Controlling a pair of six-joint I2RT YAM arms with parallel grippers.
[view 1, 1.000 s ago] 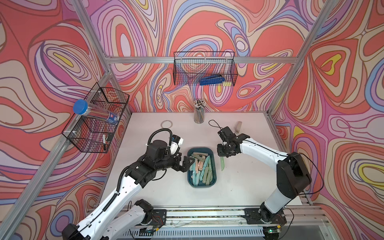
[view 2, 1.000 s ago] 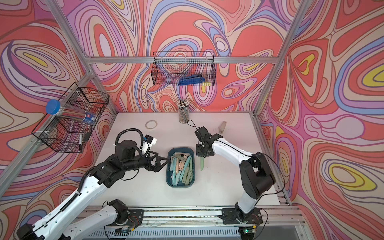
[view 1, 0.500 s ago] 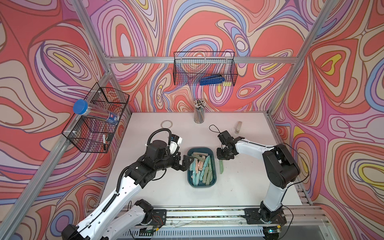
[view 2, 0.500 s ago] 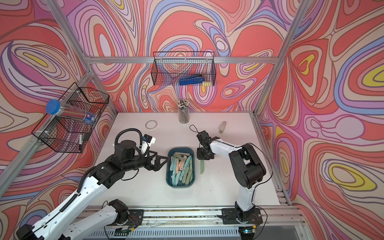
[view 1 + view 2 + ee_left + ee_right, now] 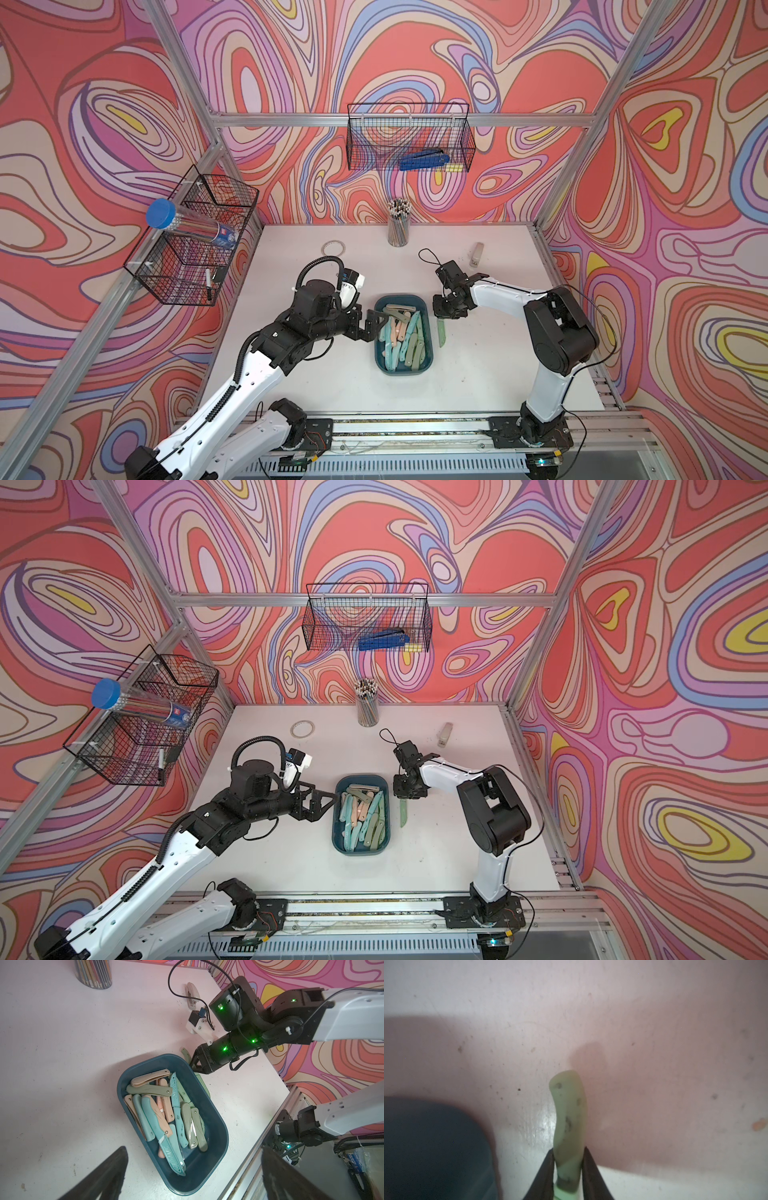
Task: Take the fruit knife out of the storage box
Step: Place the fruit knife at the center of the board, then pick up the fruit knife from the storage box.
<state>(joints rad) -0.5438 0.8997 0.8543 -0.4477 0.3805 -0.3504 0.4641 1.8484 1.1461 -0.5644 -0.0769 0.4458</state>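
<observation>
Fingers (image 5: 548,1167) of the right gripper (image 5: 442,318) clasp the pale green fruit knife (image 5: 441,334), already out beside the dark teal plastic storage box (image 5: 405,372) toward the white desk's (image 5: 498,374) right edge, seemingly for setting down; the left gripper (image 5: 382,324) hovers wide open at the opposite rim.

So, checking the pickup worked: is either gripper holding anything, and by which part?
The right gripper holds the green fruit knife near its middle, outside the storage box. The left gripper is open, empty.

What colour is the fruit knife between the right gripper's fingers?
Pale sage green, with dark smudges; the fruit knife shows best in the right wrist view.
</observation>
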